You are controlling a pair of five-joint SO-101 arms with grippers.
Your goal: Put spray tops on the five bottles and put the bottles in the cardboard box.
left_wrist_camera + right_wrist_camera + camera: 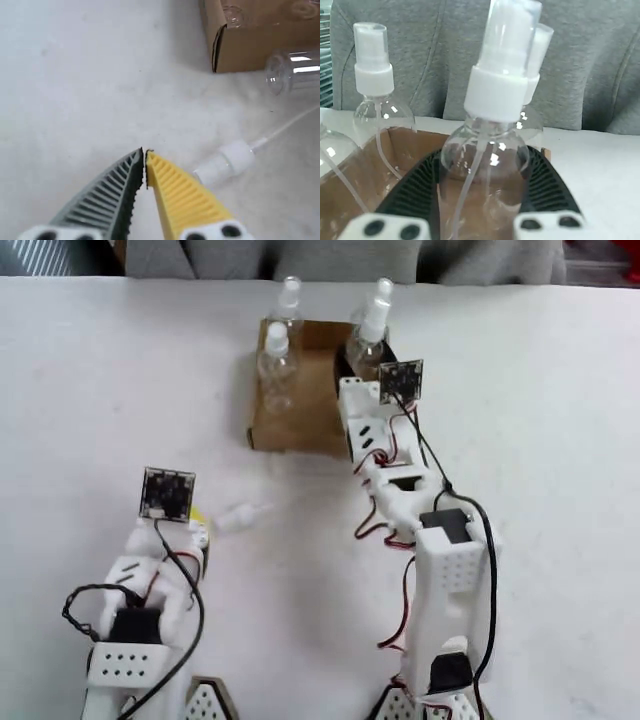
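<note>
Clamps capped bottle (370, 340) in right gripper (482, 165) over cardboard box (290, 430) — risks toppling neighbouring bottles (275, 365) on lowering. Holds left gripper (144, 156) closed, empty, by loose spray top (225, 162).

The cardboard box (300, 425) stands open on the table. One clear capped bottle (485, 195) with a white spray top stands upright at the right side of the box, clamped between the fingers of the right gripper (485, 152). Other capped bottles (375, 107) stand upright in the box. An open bottle (295, 70) lies on its side just beside the box. A loose spray top (225, 162) with a thin tube lies near it.
</note>
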